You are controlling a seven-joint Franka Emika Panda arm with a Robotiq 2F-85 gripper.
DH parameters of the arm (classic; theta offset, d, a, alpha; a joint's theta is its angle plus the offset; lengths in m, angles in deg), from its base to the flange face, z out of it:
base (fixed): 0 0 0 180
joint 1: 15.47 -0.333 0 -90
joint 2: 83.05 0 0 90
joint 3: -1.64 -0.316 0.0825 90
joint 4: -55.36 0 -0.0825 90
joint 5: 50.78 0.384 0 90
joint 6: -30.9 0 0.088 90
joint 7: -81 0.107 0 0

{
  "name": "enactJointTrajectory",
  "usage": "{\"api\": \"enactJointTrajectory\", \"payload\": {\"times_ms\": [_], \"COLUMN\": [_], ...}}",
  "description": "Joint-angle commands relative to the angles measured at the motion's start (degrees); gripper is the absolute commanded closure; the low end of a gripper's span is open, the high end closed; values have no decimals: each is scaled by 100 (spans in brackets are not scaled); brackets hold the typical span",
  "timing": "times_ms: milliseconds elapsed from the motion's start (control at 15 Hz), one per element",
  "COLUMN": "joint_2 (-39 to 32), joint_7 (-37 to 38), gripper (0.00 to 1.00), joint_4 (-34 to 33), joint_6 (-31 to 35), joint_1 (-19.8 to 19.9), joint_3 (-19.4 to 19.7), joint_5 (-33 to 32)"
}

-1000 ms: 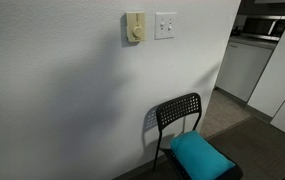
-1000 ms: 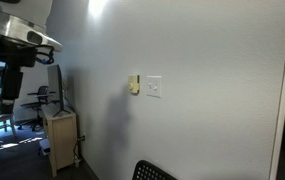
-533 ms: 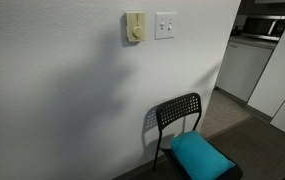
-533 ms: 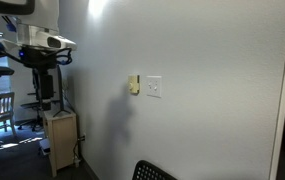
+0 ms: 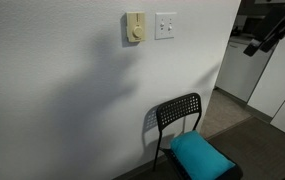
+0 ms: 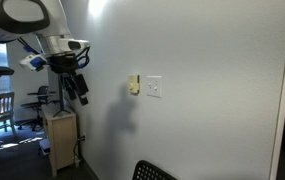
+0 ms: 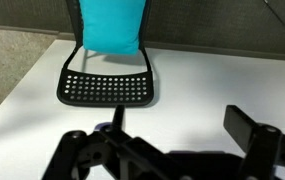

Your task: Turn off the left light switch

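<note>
Two toggles, arm well clear of the wall

Both exterior views show the left light switch (image 5: 161, 25) on its white wall plate (image 6: 154, 87), just beside a cream dial box (image 5: 134, 27). The gripper (image 6: 81, 90) hangs well apart from it — jaws spread wide, holding nothing. Below the plate stands a black chair (image 5: 179, 112).

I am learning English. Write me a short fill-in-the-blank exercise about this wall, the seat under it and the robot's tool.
1. The cream dial box and the white switch plate are both mounted on the ___.
2. Below them stands a black ___ with a teal cushion on it.
3. The tool does ___ touch the white switch plate.

Missing words: wall; chair; not.
</note>
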Motion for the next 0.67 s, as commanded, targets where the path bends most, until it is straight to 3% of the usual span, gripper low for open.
{"api": "enactJointTrajectory", "payload": {"times_ms": [0, 600], "joint_2": [-291, -179], "joint_7": [-90, -96], "gripper": [0, 0], "joint_4": [-48, 102], "joint_6": [459, 456], "joint_1": [133, 33], "joint_3": [45, 140], "joint_5": [-423, -382]}}
